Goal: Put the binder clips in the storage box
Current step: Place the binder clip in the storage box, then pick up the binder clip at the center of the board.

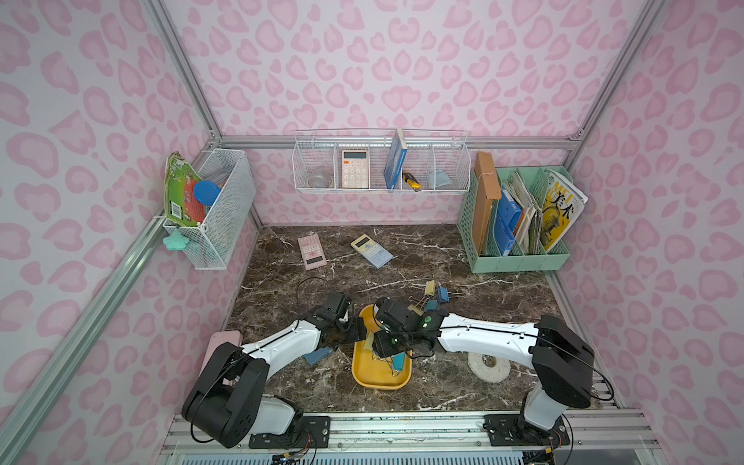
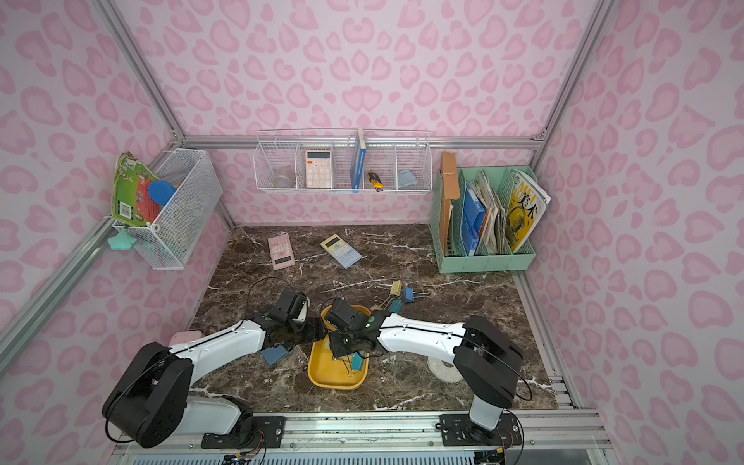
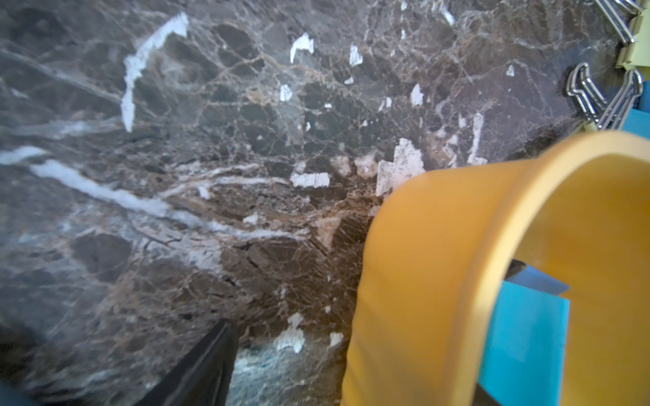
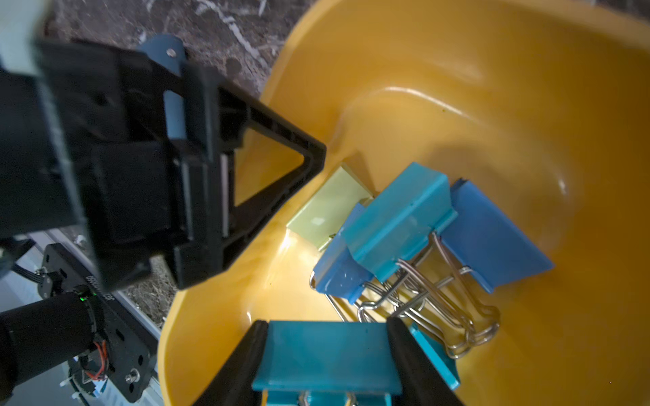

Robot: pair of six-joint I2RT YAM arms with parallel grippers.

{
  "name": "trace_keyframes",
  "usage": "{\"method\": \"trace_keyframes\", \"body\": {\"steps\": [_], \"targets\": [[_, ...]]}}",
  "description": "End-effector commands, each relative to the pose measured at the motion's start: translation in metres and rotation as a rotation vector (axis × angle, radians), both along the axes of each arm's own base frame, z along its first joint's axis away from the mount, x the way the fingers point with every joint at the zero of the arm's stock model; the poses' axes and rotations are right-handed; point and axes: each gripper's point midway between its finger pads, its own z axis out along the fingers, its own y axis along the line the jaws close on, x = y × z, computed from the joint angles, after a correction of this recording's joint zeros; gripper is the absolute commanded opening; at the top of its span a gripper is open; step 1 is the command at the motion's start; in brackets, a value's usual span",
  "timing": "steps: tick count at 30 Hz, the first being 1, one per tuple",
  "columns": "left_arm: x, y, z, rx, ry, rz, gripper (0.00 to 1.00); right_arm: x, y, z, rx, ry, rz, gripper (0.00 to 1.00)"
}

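1. The storage box (image 2: 322,372) lies on the dark marble table (image 2: 402,249), near its front edge, between the two arms.
2. The left gripper (image 2: 312,330) sits at the box's left rim; the right gripper (image 2: 348,354) hangs over its inside.
3. A few binder clips (image 2: 357,362) show in the box beside the right gripper.
4. Loose clips (image 2: 408,295) are bunched on the table just beyond the box's far right corner.
5. A blue-grey pad (image 2: 275,354) lies partly under the left arm, and a white tape roll (image 2: 443,372) partly under the right arm.
6. A pink calculator (image 2: 280,251) and a blue calculator (image 2: 341,251) lie near the back.
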Motion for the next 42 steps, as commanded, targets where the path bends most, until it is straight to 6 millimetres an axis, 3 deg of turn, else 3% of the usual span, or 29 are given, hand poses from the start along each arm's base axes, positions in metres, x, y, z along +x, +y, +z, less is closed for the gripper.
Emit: {"method": "trace_keyframes", "body": {"steps": [1, 5, 13, 18, 22, 27, 33, 36, 42], "targets": [[-0.016, 0.009, -0.011, 0.041, 0.077, 0.013, 0.78, -0.001, -0.006, -0.015, -0.037, 0.028, -0.014, 0.46], [-0.016, 0.01, -0.012, 0.044, 0.08, 0.013, 0.78, 0.017, -0.012, -0.028, -0.069, 0.02, -0.05, 0.46], [-0.017, 0.012, -0.012, 0.055, 0.079, 0.012, 0.78, 0.053, -0.011, -0.027, -0.042, -0.013, -0.058, 0.47], [-0.017, 0.012, -0.013, 0.058, 0.082, 0.013, 0.78, 0.05, -0.01, -0.039, -0.065, 0.015, -0.035, 0.51], [-0.016, 0.011, -0.013, 0.055, 0.083, 0.009, 0.78, 0.043, -0.013, -0.04, -0.069, 0.018, -0.033, 0.63], [-0.015, 0.01, -0.012, 0.051, 0.081, 0.007, 0.78, 0.045, -0.017, -0.021, -0.059, -0.02, -0.043, 0.74], [-0.014, 0.009, -0.011, 0.046, 0.08, 0.007, 0.78, 0.053, -0.015, 0.033, 0.036, -0.1, -0.052, 0.8], [-0.013, 0.008, -0.01, 0.044, 0.079, 0.007, 0.78, 0.076, -0.047, 0.048, 0.006, -0.152, -0.151, 0.81], [-0.014, 0.007, -0.011, 0.041, 0.082, 0.003, 0.78, 0.129, -0.142, 0.025, -0.173, -0.151, -0.377, 0.81]]}}
